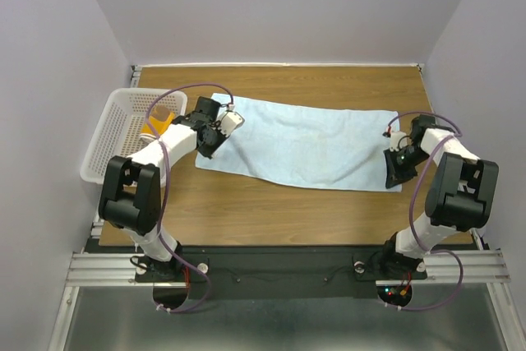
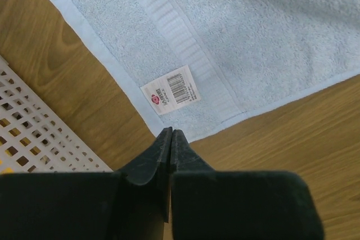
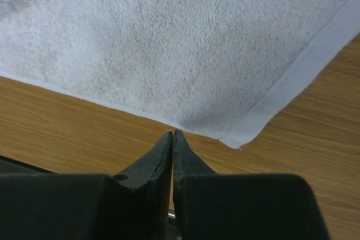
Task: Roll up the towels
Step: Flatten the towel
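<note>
We are seeing the light blue towel (image 1: 304, 145) lying spread flat across the bench (image 1: 271, 211). The left jaws are shut and empty just above its near left corner, just beside the white barcode label (image 2: 170, 89) (printed side up). The right jaws are shut and empty at its near hem by the right corner. A mustard-yellow towel (image 1: 156, 125) is sitting in the white perforated basket (image 1: 111, 141).
</note>
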Available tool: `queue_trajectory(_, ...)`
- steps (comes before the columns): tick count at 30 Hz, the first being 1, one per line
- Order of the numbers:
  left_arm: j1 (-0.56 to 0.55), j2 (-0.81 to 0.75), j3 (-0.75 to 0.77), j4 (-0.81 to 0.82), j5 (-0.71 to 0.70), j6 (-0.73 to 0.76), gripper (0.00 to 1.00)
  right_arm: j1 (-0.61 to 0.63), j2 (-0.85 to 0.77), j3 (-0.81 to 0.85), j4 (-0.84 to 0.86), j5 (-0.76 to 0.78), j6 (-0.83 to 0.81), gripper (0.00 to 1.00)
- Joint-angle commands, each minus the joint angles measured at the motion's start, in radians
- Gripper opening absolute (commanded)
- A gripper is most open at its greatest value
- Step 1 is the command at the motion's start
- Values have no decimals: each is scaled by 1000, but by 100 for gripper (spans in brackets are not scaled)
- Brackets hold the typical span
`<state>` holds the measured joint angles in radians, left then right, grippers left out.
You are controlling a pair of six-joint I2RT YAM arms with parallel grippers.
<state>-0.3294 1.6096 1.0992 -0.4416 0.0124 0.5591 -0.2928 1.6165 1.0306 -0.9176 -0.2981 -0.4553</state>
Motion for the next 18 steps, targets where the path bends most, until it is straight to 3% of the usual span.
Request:
queue_trajectory(1,0,30,-7,27,-26,38,9,23,34,-44,86,102,-13,9)
queue_trajectory(18,9,102,-159,56,-192,64,0,21,109,-118,261,371,-51,8)
